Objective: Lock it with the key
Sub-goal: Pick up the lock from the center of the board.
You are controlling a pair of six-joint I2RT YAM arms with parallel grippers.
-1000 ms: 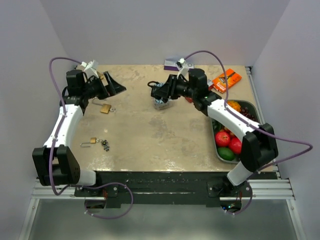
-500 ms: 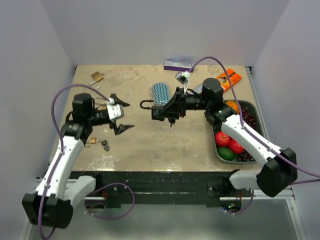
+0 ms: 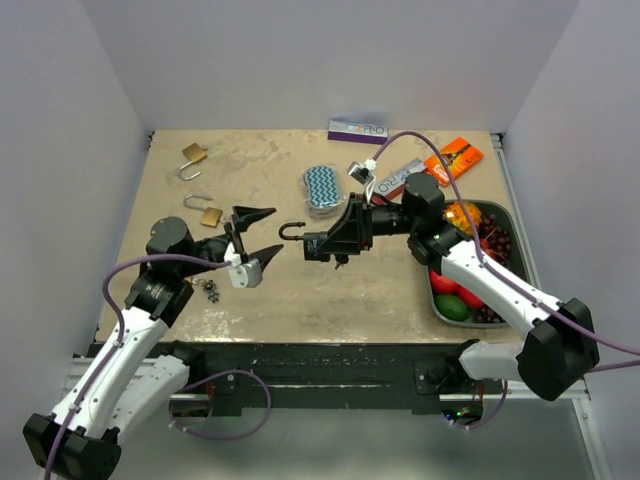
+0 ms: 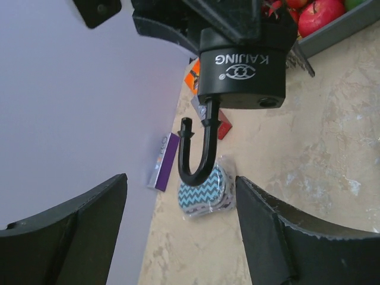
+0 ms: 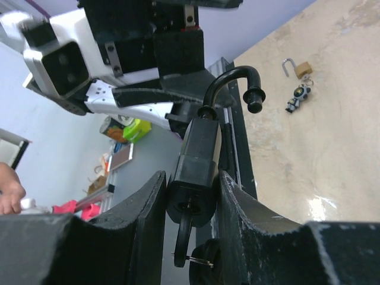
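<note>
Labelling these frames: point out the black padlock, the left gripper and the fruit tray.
black padlock (image 4: 241, 71), left wrist view, its body.
left gripper (image 3: 279, 229), top external view, midway between fingertips.
fruit tray (image 3: 458, 323), top external view, near rim.

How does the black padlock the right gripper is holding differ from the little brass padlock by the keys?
The black padlock is clamped in the right gripper above the table; the brass padlock lies on it. The black padlock is dark, the brass padlock golden. Both shackles look open.
</note>
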